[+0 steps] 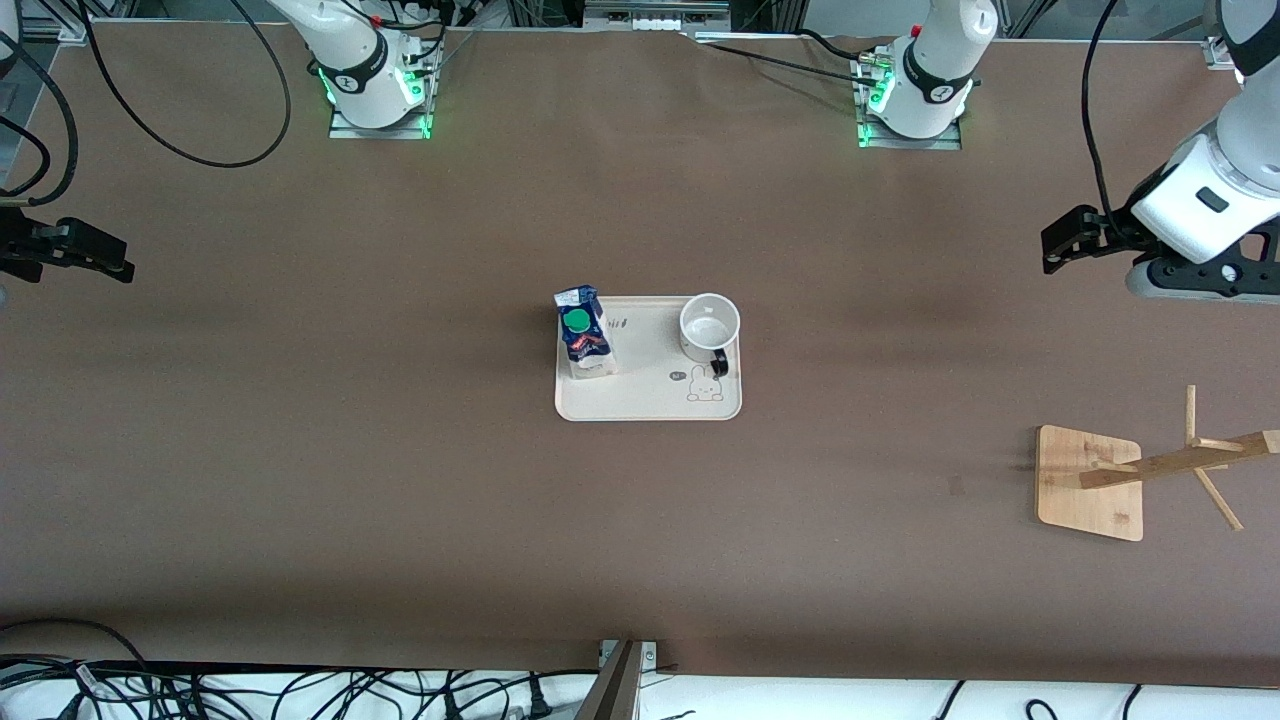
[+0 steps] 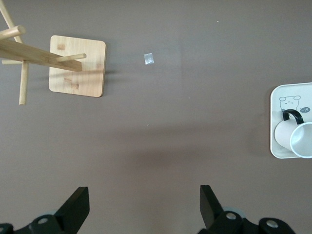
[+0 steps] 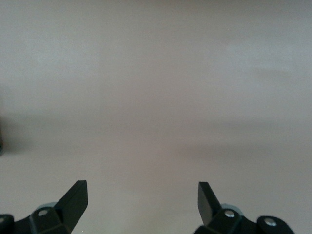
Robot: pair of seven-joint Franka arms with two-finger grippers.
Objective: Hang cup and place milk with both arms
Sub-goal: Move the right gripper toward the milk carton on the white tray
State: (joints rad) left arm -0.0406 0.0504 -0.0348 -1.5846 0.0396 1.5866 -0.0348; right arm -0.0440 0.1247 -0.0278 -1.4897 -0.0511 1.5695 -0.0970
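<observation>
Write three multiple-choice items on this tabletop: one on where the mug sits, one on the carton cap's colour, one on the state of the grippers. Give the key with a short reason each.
1. Where is the cup?
A. On the tray, beside the milk
B. Hanging on the wooden rack
C. On the bare table by the rack

2. What colour is the milk's round cap?
A. Red
B. Green
C. Yellow

3. How are the left gripper and right gripper?
A. Both shut on something
B. One holds the cup
C. Both open, holding nothing

Key:
1 A: the cup stands on the tray toward the left arm's end, the milk toward the right arm's end.
2 B: the front view shows a green cap.
3 C: each wrist view shows spread fingers with only bare table between them.
</observation>
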